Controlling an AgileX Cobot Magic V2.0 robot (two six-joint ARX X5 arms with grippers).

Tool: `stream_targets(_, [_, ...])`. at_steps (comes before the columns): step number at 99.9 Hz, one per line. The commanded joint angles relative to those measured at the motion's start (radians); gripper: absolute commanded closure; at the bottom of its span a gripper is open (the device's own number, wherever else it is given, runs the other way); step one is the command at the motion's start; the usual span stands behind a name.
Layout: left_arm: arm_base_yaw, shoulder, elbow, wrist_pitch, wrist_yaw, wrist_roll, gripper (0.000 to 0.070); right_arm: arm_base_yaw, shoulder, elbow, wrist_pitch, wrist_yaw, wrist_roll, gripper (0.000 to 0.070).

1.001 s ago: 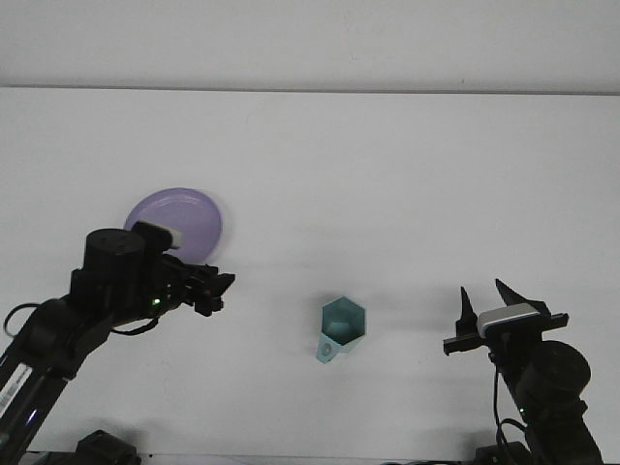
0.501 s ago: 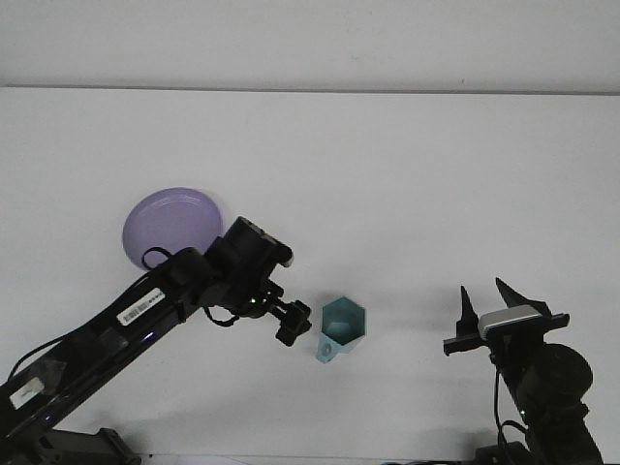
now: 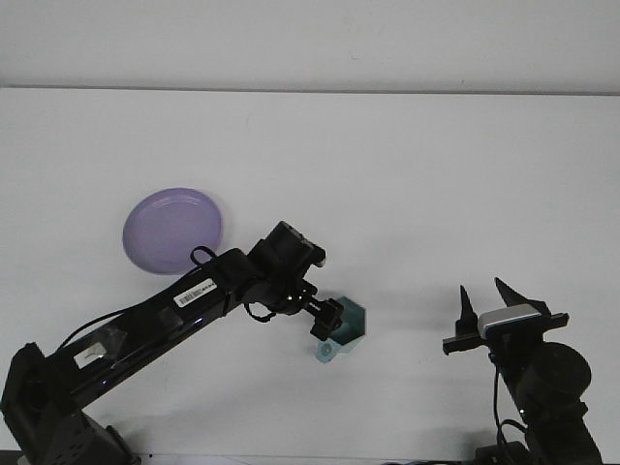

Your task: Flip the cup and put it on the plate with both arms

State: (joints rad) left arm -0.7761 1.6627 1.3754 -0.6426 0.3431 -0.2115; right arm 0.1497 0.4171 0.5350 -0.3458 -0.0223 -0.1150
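The teal cup [image 3: 344, 323] is standing upright on the white table [image 3: 407, 184], mouth up, well apart from the purple plate [image 3: 172, 230] at the far left. The risk here is plain: the left gripper [image 3: 327, 319] is meeting the cup's left edge, and a light upright cup could tip or skid away to the right rather than be caught — or get nudged round so the fingers miss the wall. Whether that pincer is spread or pressed together, I cannot tell; it is a dark mass against the cup. The left arm is reaching low and long across the table, wrist angled down to the cup. The right gripper [image 3: 481, 300] is waiting upright near the right edge, fingers spread, holding nothing.
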Motion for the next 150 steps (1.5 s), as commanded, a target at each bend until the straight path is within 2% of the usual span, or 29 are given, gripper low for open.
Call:
stream_targets(1, [-0.014,0.04,0.025,0.002,-0.002,-0.018,0.0149,0.002,0.0,0.007,0.011,0.002,0.014,0.0328])
stream_targets(45, [-0.033,0.152,0.026,0.024,-0.002,-0.016,0.0156,0.002,0.001,0.007,0.008,-0.003,0.021,0.0328])
stream_targets(51, [-0.035,0.156,0.026,0.024,-0.002,-0.014,0.0176,0.002,0.001,0.007,0.008,-0.003,0.021,0.0329])
stream_targets(56, [-0.037,0.156,0.026,0.024,-0.002,-0.013,0.0269,0.002,0.001,0.007,0.008,-0.003,0.021,0.0328])
stream_targets(73, [-0.043,0.156,0.026,0.021,-0.002,0.015,0.07,0.002,0.001,0.007,0.005,-0.003,0.021,0.0328])
stream_targets(97, [-0.033,0.156,0.053,-0.025,-0.003,0.017,0.0688,0.002,0.001,0.007,0.002,-0.003,0.021,0.0328])
stream_targets(108, [-0.019,0.156,0.113,-0.086,-0.016,0.045,0.0688,0.002,0.001,0.007,0.002,-0.003,0.021,0.0328])
stream_targets(130, [0.038,0.145,0.282,-0.243,-0.119,0.11,0.0688,0.002,0.001,0.007,0.002,-0.003,0.021,0.0328])
stream_targets(150, [0.176,0.117,0.442,-0.414,-0.195,0.169,0.0688,0.002,0.001,0.007,0.002,-0.003,0.021,0.0328])
